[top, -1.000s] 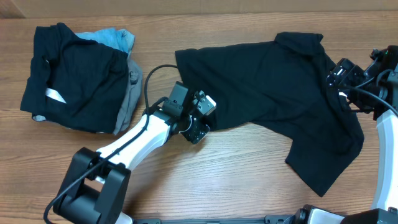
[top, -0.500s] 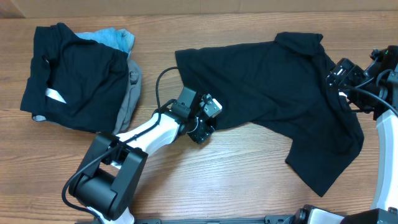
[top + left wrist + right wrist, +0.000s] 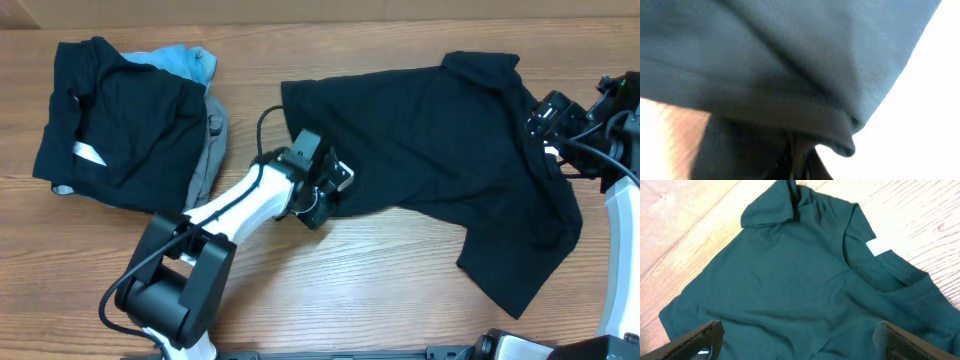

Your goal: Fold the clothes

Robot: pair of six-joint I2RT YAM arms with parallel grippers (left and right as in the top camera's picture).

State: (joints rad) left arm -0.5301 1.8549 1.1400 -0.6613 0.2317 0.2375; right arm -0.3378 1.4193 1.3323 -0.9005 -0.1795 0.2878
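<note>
Overhead | left tool (image 3: pixel 322 200) at T-shirt (image 3: pixel 440 140) hem, grip unclear | right tool (image 3: pixel 802 340) agape, empty

Table (image 3: pixel 380 290): one, wood-grain.

Arms: two. The left arm (image 3: pixel 240 205) is white with black joints and comes in from the near left. The right arm (image 3: pixel 615 215) is at the right edge, partly out of frame.

Grippers: two, one per arm: left gripper (image 3: pixel 325 200), right gripper (image 3: pixel 548 125).

Garments: four in all.
- Spread out, centre to right: one black T-shirt (image 3: pixel 440 150), with one white label (image 3: pixel 879 246) at the collar.
- Heaped at far left: three. One folded black garment (image 3: pixel 120 120) carries one white strip (image 3: pixel 88 153). One grey garment (image 3: pixel 208 155) shows at its right edge, and one light-blue garment (image 3: pixel 185 62) at its far edge.

Cables: one black loop (image 3: pixel 262 125) by the left arm's wrist.
</note>
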